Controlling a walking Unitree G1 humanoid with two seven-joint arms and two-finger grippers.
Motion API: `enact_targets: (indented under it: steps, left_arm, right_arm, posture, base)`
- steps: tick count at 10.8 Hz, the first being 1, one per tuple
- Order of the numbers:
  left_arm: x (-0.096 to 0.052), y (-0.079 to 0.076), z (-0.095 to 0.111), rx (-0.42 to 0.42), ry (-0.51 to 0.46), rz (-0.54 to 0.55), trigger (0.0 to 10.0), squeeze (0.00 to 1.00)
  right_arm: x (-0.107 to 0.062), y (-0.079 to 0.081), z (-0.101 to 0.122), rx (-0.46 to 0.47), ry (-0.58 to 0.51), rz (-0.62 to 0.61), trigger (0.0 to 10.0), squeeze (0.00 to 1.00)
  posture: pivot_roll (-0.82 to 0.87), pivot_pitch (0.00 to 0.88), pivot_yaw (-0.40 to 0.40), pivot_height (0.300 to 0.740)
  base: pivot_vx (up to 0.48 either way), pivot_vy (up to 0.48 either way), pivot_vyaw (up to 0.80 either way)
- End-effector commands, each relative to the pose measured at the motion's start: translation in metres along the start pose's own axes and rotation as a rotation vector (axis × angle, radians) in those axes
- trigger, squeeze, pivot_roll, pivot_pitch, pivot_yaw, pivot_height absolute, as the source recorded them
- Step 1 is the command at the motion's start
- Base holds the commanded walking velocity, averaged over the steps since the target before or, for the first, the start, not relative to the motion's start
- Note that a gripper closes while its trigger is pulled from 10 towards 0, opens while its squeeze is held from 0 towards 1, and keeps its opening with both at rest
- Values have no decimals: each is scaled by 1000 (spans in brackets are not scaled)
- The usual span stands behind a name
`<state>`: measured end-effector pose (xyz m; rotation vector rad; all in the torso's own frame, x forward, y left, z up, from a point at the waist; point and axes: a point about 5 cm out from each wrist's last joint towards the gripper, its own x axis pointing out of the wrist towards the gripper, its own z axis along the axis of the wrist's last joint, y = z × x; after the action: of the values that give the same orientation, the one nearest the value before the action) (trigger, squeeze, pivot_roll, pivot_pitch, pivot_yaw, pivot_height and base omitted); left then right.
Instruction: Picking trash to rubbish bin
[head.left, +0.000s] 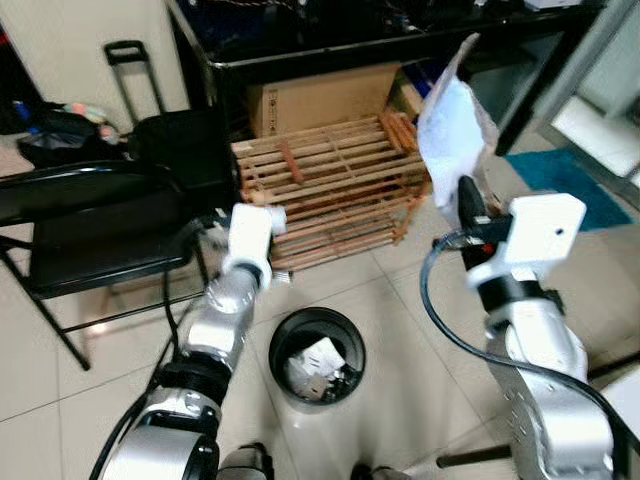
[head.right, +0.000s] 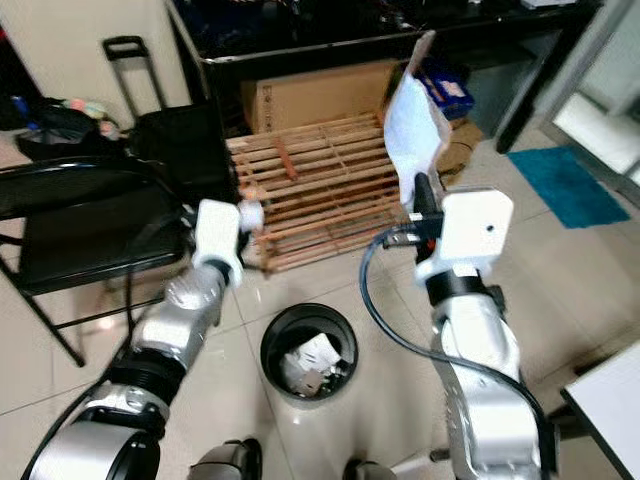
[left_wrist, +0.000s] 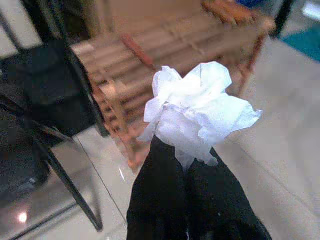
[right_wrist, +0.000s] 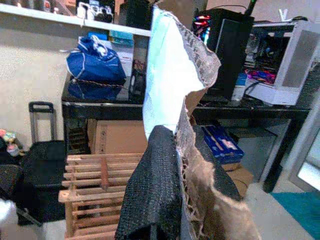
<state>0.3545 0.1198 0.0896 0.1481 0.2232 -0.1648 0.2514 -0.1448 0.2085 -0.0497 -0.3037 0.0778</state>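
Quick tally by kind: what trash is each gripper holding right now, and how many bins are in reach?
Crumpled white tissue, in the left gripper: 1
Torn paper mailer, in the right gripper: 1
Black rubbish bin, on the floor between the arms, with trash already inside: 1
Total: 3

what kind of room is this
Probably a home workroom or study corner with a tiled floor: a black desk carries a computer tower, a cardboard box and wooden rack sit below it, and a folding chair stands beside.
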Motion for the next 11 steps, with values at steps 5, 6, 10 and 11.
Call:
enact_targets:
  steps: [5,6,10,11]
  left_arm:
    - [-12,-8,-60,135,208,-19,10000,0]
    - [-15,-6,-68,158,229,-11,10000,0]
    - [-21,-18,-83,160,265,-7,10000,0]
    - [-21,-22,-83,162,265,-13,10000,0]
  right_arm:
    - [-17,-12,7,-30,37,-42,10000,0]
    - [-22,-14,6,-29,53,-60,10000,0]
    - [-45,-30,7,-61,118,-109,10000,0]
    - [-47,-32,11,-72,117,-113,10000,0]
  posture:
    - [-6,227,-94,740]
    - [-13,233,-98,740]
    - [-64,268,-133,740]
    - [-91,271,-145,740]
  base:
    - [0,0,0]
    - [0,0,0]
    - [0,0,0]
    - [0,0,0]
